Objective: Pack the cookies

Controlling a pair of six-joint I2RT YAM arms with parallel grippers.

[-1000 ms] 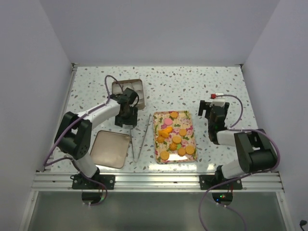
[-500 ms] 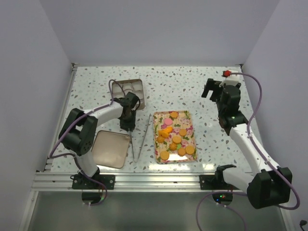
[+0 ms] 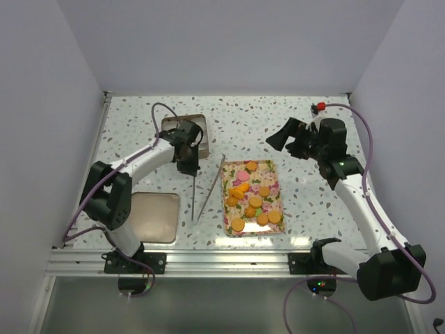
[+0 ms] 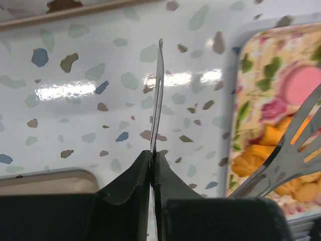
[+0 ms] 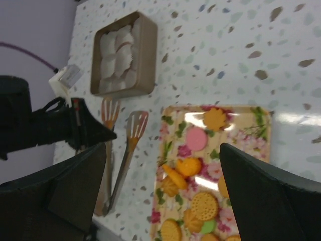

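Tray: a flowered tray [image 5: 258,128] lies flat on the speckled surface [image 3: 250,125].
Cookies: all the cookies [image 3: 256,200] sit on the tray, mostly orange and one pink. None looks packed yet.
Left fingers: the left fingers [image 4: 128,188] are clenched on one thin arm of the metal tongs [image 4: 157,100], just left of the tray.
Tongs: the other arm springs out sideways, with its slotted tip near the tray's far left corner.
Right fingers: the right fingers [image 5: 75,186] are spread wide and grasp nothing, hanging beyond the tray's far right corner.
Box: a box [image 5: 145,55] of white paper cups stands beyond the tray's far left corner.
Risk: with only one arm pinched, the tongs may twist or slip out when lifted. The loose arm could then sweep cookies off the tray.
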